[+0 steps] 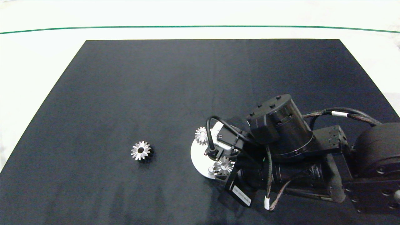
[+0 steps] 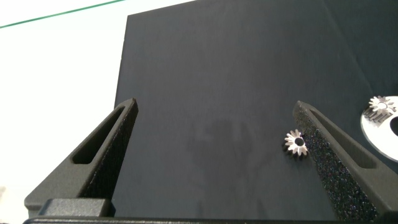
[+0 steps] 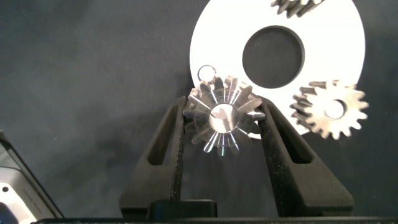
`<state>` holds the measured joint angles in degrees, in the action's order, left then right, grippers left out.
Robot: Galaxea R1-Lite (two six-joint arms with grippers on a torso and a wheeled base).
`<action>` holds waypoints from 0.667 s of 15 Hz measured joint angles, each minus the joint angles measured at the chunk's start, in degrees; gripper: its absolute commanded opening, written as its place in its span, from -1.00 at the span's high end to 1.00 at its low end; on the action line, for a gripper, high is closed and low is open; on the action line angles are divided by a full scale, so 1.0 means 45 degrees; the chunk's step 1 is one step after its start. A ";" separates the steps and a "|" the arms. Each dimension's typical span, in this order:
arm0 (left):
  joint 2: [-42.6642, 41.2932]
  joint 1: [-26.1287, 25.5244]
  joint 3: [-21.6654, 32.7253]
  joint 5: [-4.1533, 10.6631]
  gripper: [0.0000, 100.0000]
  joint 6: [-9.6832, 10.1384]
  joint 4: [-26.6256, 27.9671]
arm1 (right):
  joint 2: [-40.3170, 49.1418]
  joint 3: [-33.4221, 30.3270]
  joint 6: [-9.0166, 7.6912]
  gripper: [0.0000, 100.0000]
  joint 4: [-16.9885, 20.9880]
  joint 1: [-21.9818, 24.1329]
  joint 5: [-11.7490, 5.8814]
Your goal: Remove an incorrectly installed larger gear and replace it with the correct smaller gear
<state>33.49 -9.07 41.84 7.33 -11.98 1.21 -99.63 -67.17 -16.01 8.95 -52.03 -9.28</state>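
- Right gripper (image 3: 222, 127), nearest in the right wrist view: both grey fingers pinch a star-faced gear (image 3: 221, 117) in the air beside an empty peg at the rim of the white disc (image 3: 211, 37). I take this for the smaller gear, though nothing here lets me compare widths.
- In the head view that arm enters from 3 o'clock and covers most of the disc; the gripped gear shows near the disc's lower edge.
- Two flat-topped short-toothed gears also sit on the disc, one mostly hidden beneath the arm, the other at 11 o'clock (image 1: 201, 135).
- Loose star-faced gear (image 1: 141, 150), presumably the larger gear: lying flat on the black mat (image 1: 125, 93), well apart from the disc, toward 9 o'clock.
- Left gripper (image 2: 214, 155): fingers spread wide, holding nothing, hovering above the mat; outside the head view.
- Progress, as judged: late. The gear is grasped and held clear of the empty peg; only fitting the replacement and letting go remain.
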 measured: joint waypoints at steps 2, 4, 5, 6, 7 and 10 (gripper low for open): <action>-0.0030 -0.0005 -0.0014 0.0000 -1.00 0.0000 0.0005 | -0.0282 -0.0179 0.0024 0.50 -0.0005 -0.0008 -0.0019; -0.0054 -0.0016 -0.0033 0.0000 -1.00 0.0000 0.0019 | -0.0515 -0.0317 0.0041 0.50 -0.0005 -0.0033 -0.0027; -0.0057 -0.0016 -0.0038 0.0000 -1.00 0.0005 0.0019 | -0.0612 -0.0398 0.0049 0.50 -0.0011 -0.0043 -0.0038; -0.0057 -0.0016 -0.0038 -0.0005 -1.00 0.0005 0.0019 | -0.0688 -0.0458 0.0049 0.50 -0.0005 -0.0057 -0.0038; -0.0062 -0.0016 -0.0043 0.0000 -1.00 0.0005 0.0024 | -0.0767 -0.0515 0.0054 0.50 -0.0011 -0.0068 -0.0038; -0.0081 -0.0016 -0.0073 0.0000 -1.00 0.0000 0.0024 | -0.0956 -0.0691 0.0049 0.50 -0.0005 -0.0095 -0.0087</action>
<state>33.12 -9.14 41.51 7.33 -11.98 1.32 -103.94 -70.28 -15.79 8.92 -52.46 -9.67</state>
